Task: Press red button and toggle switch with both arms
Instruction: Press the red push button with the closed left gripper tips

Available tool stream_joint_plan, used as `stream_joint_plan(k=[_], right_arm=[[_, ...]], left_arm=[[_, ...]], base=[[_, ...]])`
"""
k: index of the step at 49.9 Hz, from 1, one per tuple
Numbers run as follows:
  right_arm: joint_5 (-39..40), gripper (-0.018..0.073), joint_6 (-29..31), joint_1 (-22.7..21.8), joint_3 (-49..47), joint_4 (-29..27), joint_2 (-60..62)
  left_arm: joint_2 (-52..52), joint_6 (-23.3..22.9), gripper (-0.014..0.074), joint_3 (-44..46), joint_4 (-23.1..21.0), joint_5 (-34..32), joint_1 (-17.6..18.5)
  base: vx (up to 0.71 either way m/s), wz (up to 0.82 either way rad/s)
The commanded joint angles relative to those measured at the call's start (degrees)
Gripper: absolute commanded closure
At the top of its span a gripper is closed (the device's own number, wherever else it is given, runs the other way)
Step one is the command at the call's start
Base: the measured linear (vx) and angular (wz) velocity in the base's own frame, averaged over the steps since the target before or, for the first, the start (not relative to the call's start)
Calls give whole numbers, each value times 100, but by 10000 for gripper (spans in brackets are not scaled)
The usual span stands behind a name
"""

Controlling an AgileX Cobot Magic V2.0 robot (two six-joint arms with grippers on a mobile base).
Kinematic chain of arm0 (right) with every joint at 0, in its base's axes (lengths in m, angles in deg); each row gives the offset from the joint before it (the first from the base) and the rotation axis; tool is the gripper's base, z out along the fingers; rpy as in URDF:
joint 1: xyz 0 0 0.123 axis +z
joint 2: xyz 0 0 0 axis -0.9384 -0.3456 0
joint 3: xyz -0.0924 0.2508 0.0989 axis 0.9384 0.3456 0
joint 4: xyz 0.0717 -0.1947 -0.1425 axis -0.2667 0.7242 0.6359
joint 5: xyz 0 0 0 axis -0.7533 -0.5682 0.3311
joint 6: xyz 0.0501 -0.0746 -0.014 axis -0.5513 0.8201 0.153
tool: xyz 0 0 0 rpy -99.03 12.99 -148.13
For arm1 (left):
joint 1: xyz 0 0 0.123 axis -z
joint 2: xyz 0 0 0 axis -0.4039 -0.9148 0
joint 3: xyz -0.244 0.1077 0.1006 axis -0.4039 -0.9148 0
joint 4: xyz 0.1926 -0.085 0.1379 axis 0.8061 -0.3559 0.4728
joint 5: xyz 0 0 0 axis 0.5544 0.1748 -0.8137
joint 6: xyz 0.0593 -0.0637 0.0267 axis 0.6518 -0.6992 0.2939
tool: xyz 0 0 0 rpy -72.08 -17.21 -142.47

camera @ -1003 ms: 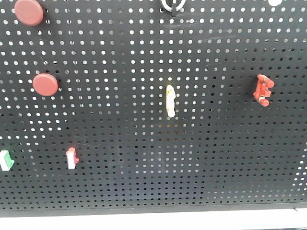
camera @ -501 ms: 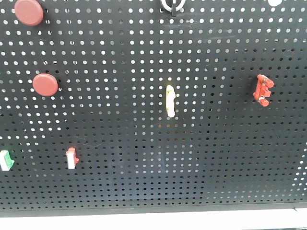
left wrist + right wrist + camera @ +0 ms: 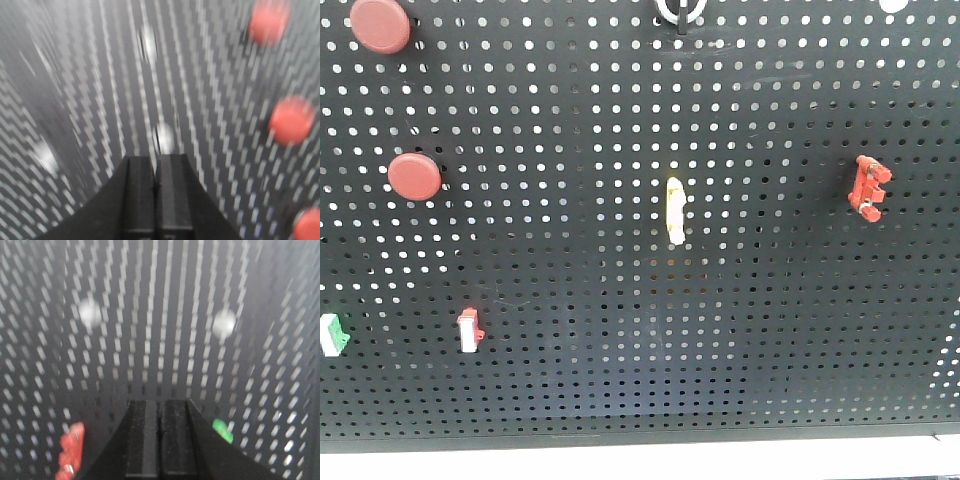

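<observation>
Red toggle switch (image 3: pixel 869 189) sits on the black pegboard (image 3: pixel 620 330), well right of the red button (image 3: pixel 415 177). I see my left gripper (image 3: pixel 156 159) and right gripper (image 3: pixel 160 402), jaws pressed together.

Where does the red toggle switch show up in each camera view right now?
Front view: toggle switch at the right, about mid-height on the pegboard.
Left wrist: not in it; only blurred red buttons along the right edge.
Right wrist: lower left corner, blurred, left of the right gripper.
Shared landmark: the black perforated pegboard fills all three views.
</observation>
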Motion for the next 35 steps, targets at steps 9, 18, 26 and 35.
stream_joint_plan(k=[9, 18, 26, 35], right_arm=[[636, 559, 13, -1, -204, 32, -57], [639, 559, 13, -1, -204, 32, -57], [745, 559, 13, -1, -204, 19, -57], [812, 559, 13, -1, -204, 19, -57]], left_arm=[[-795, -193, 594, 647, -53, -750, 973], [-1169, -182, 594, 1156, 72, -745, 1787], [-1532, -182, 594, 1616, 131, -666, 1968], [-1980, -194, 594, 2043, 126, -619, 1968]], base=[[0, 0], [0, 0], [0, 0], [0, 0]])
